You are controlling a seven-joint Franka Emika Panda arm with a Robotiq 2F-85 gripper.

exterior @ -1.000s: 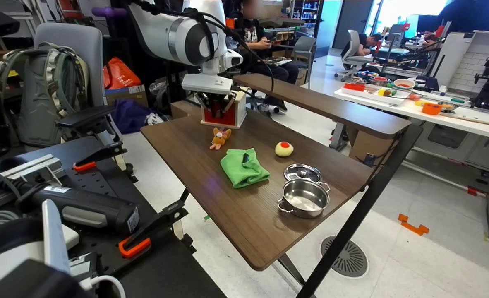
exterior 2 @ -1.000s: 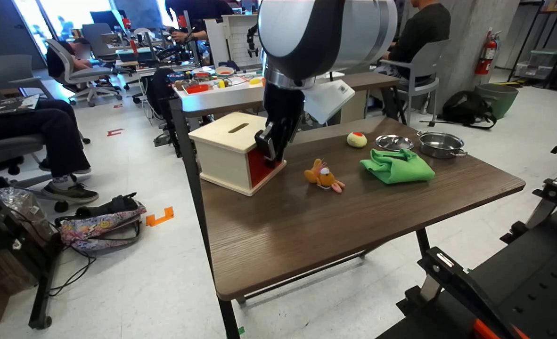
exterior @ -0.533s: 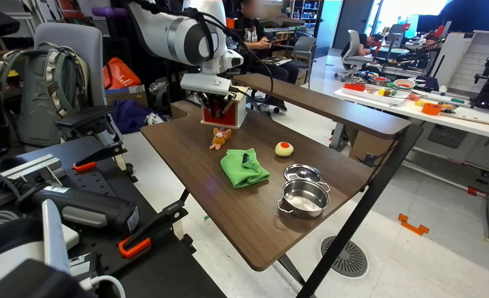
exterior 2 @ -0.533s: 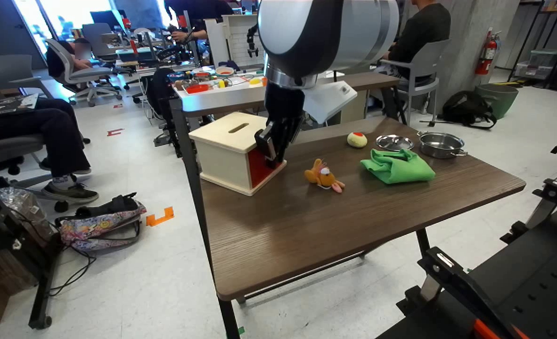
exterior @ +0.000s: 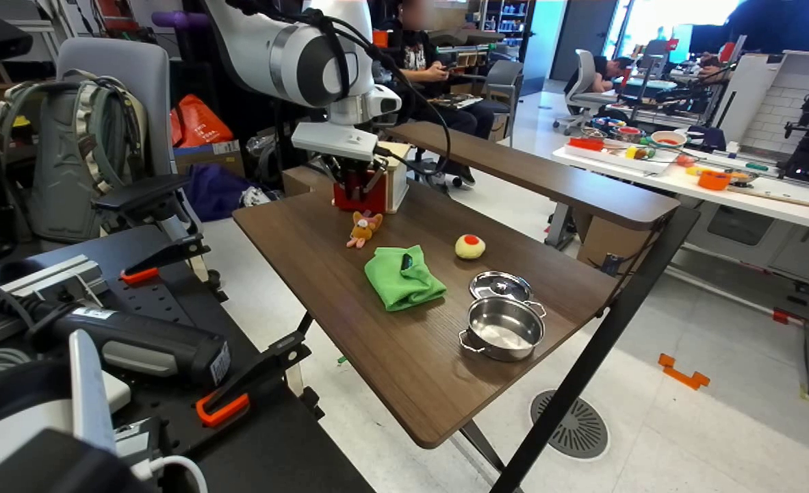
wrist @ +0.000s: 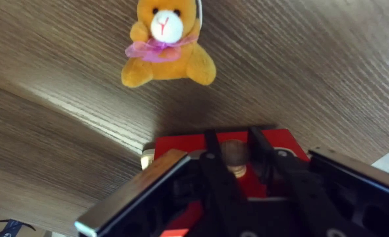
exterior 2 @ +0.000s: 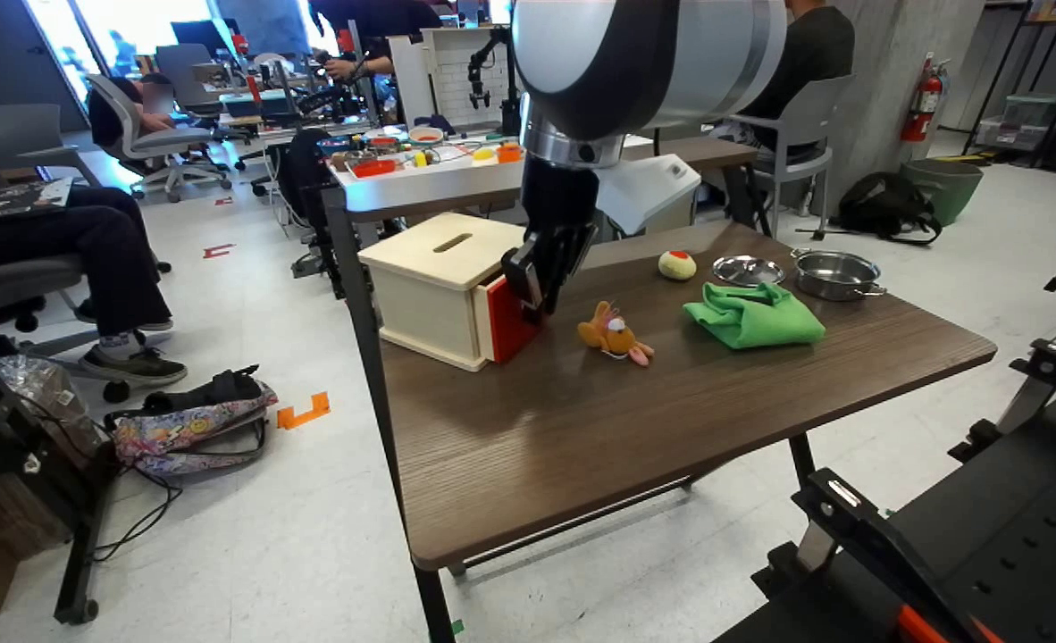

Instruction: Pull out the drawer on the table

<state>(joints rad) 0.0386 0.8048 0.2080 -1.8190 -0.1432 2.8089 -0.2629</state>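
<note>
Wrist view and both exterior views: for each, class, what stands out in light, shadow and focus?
Wrist view: the gripper looks dark and soft, the toy crisper; a bright streak crosses the table, and a shadow lies between toy and drawer. Both exterior views: the windows wash out nearly to white; the pot glints.

The far windows (exterior 2: 157, 16) glare white. Past me stretches pale floor (exterior 2: 251, 536), a gray chair (exterior 2: 171, 140) standing on it to the left; far right, a red fire extinguisher (exterior 2: 922, 112) hangs against gray concrete (exterior 2: 887, 98), near a green bin (exterior 2: 950, 186).
</note>
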